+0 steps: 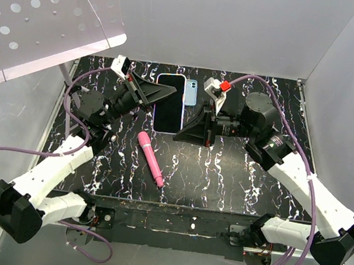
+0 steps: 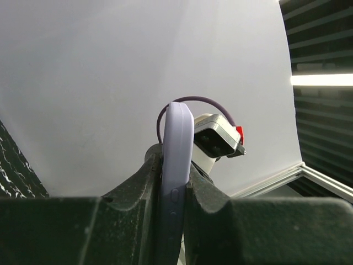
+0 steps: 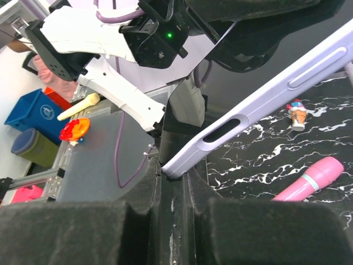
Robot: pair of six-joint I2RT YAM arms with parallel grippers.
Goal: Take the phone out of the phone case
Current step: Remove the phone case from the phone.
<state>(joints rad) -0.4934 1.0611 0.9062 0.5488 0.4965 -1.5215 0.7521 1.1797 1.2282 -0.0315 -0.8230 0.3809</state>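
Observation:
The phone (image 1: 169, 103), black screen up in a lavender case, is held above the black marbled table (image 1: 224, 172) between both grippers. My left gripper (image 1: 167, 92) is shut on the case's left long edge; in the left wrist view the lavender edge (image 2: 175, 165) with its side buttons stands clamped between my fingers (image 2: 132, 204). My right gripper (image 1: 186, 131) is shut on the case's lower right corner; in the right wrist view that corner (image 3: 182, 163) sits pinched between the pads, and the case (image 3: 265, 99) runs up to the right. The phone sits inside the case.
A pink pen-like object (image 1: 150, 158) lies on the table below the phone and shows in the right wrist view (image 3: 311, 179). A small light-blue object (image 1: 191, 93) shows beside the phone's right edge. A small toy figure (image 3: 298, 113) stands on the table. A white perforated board (image 1: 43, 8) overhangs the far left.

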